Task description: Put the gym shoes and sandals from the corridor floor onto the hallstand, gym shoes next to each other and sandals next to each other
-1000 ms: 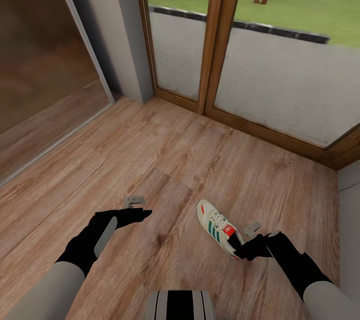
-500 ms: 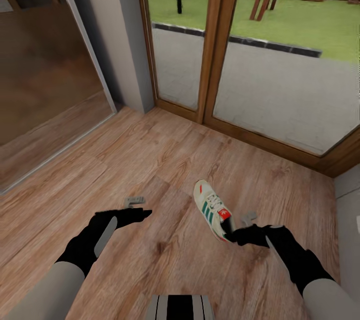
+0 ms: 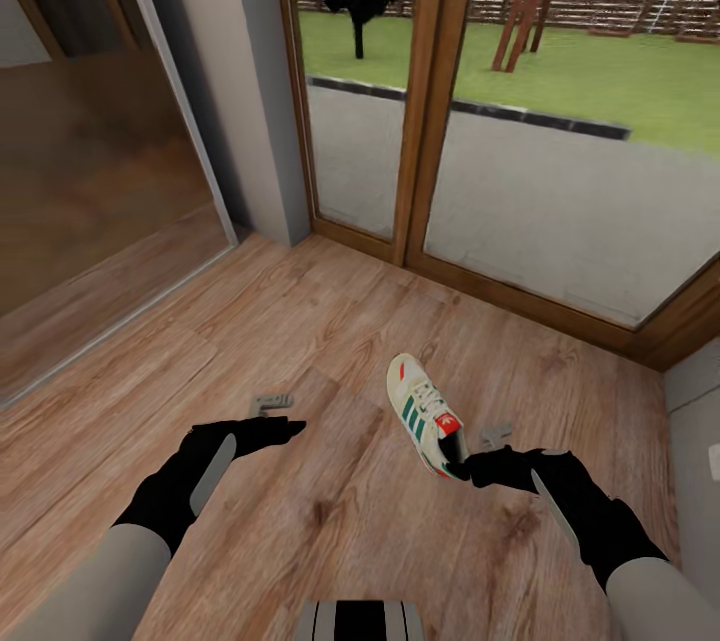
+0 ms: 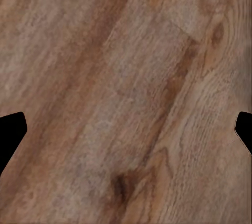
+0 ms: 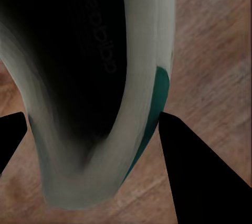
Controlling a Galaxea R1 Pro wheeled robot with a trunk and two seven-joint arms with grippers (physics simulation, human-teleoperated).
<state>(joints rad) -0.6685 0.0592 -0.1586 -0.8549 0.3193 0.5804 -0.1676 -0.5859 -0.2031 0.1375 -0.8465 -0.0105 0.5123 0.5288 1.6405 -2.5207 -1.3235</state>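
One gym shoe [image 3: 420,409], white with green stripes and a red-orange tongue patch, hangs tilted above the wooden floor, toe pointing away from me. My right gripper [image 3: 478,453] is shut on its heel end. The right wrist view looks into the shoe's dark opening [image 5: 79,51], with one finger [image 5: 202,174] pressed against its green-striped side. My left gripper [image 3: 283,414] hovers open over bare planks, its fingertips [image 4: 10,132] spread wide with nothing between them. The second gym shoe, both sandals and the hallstand are out of view.
A glazed wooden door frame [image 3: 425,121] stands ahead, with a paved yard and lawn beyond it. A grey wall post [image 3: 255,81] and a glass panel [image 3: 90,151] stand at the left. A grey wall edge [image 3: 695,391] closes the right side.
The head camera has tilted up, so the doorway sits lower in the picture. My right gripper has lifted the gym shoe off the floor and drawn it slightly left. The left arm has kept still.
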